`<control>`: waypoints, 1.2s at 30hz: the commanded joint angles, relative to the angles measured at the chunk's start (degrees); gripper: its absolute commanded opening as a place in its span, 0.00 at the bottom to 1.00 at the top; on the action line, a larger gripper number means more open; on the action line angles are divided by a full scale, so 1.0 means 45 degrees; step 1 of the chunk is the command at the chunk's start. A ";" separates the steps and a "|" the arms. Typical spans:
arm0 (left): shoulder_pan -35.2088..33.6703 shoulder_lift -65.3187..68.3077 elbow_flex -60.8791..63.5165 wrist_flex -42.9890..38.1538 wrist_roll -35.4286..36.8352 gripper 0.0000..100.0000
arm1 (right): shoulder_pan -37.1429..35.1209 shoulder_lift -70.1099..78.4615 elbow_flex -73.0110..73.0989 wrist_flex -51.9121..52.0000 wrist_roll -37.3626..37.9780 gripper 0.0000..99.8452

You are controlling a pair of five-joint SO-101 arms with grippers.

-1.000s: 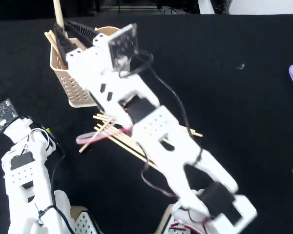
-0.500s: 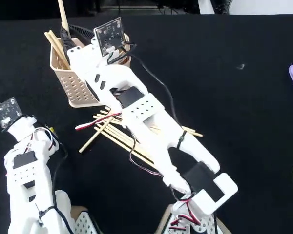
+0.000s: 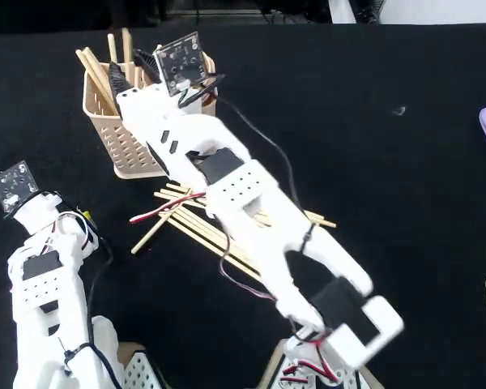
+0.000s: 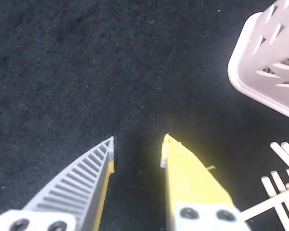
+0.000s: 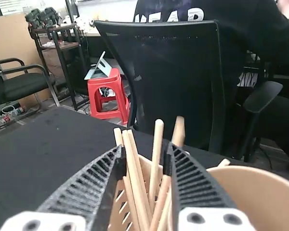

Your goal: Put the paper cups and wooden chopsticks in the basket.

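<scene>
While loose wooden chopsticks (image 3: pixel 196 232) litter the worktop (image 3: pixel 389 203) beside the basket (image 3: pixel 117 138), the right tool (image 3: pixel 134 69) hovers over it. The left tool (image 4: pixel 137 149) gapes above bare worktop. The right tool's jaws sit apart around standing chopsticks (image 5: pixel 156 144); we should lift straight up, snagging none.

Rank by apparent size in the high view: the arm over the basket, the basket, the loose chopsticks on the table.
1. Right arm, clearly largest.
2 and 3. Basket and loose chopsticks: unsure; the pile spreads wider, the basket looks bulkier, both partly covered.
</scene>
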 commanded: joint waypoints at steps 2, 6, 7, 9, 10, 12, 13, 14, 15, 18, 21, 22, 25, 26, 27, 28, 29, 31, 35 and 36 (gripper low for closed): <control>0.0147 -0.0234 -0.0049 -0.0195 0.0059 0.16 | 0.0176 -0.2686 -0.0518 0.1621 -0.0117 0.14; 0.0107 -0.0234 -0.0049 -0.0176 0.0059 0.16 | 0.0215 -0.4952 -0.0498 0.5529 -0.0137 0.14; 0.0107 -0.0234 -0.0049 -0.0176 0.0059 0.16 | 0.0176 -0.5499 -0.0400 0.6857 -0.0137 0.14; 0.0107 -0.0234 -0.0049 -0.0176 0.0059 0.16 | 0.0039 -0.6515 0.0010 0.9475 -0.0156 0.14; 0.0107 -0.0234 -0.0049 -0.0195 0.0059 0.16 | -0.0176 -0.6984 0.0381 1.0628 -0.0098 0.14; 0.0107 -0.0234 -0.0049 -0.0195 0.0059 0.16 | -0.0254 -0.7785 0.1475 1.2620 -0.0059 0.14; 0.0107 -0.0234 -0.0049 -0.0195 0.0059 0.16 | -0.0254 -0.8137 0.2198 1.3265 -0.0059 0.14; 0.0107 -0.0234 -0.0049 -0.0215 0.0059 0.16 | -0.0215 -0.8430 0.2999 1.3656 -0.0039 0.14; 0.0127 -0.0234 -0.0049 -0.0215 0.0059 0.16 | -0.0059 -0.8664 0.3917 1.3851 0.0059 0.15; 0.0147 -0.0234 -0.0049 -0.0215 0.0059 0.16 | 0.0996 -0.8938 0.6554 1.3245 0.2012 0.15; 0.0127 -0.0234 -0.0049 -0.0195 0.0059 0.16 | 0.2520 -0.8742 0.8899 1.1272 0.3731 0.15; 0.0127 -0.0234 -0.0049 -0.0195 0.0059 0.16 | 0.2989 -0.8508 0.9485 1.0608 0.4005 0.15; 0.0107 -0.0234 -0.0049 -0.0195 0.0059 0.16 | 0.3966 -0.7355 1.0149 0.9241 0.5001 0.15; 0.0107 -0.0234 -0.0049 -0.0195 0.0059 0.16 | 0.4122 -0.6847 1.0129 0.9045 0.5431 0.15; 0.0107 -0.0234 -0.0049 -0.0195 0.0059 0.16 | 0.4161 -0.6300 1.0110 0.8908 0.5900 0.15; 0.0107 -0.0234 -0.0049 -0.0176 0.0059 0.16 | 0.4142 -0.5753 1.0051 0.8791 0.6349 0.15; 0.0107 -0.0234 -0.0049 -0.0176 0.0059 0.16 | 0.4122 -0.5187 0.9934 0.8752 0.6779 0.15; 0.0107 -0.0234 -0.0049 -0.0176 0.0059 0.16 | 0.4142 -0.4073 0.9543 0.8694 0.7443 0.15; 0.0107 -0.0234 -0.0049 -0.0156 0.0059 0.16 | 0.4200 -0.2295 0.8606 0.8811 0.7971 0.14; 0.0107 -0.0234 -0.0049 -0.0156 0.0059 0.16 | 0.4181 -0.2002 0.8449 0.8811 0.7990 0.14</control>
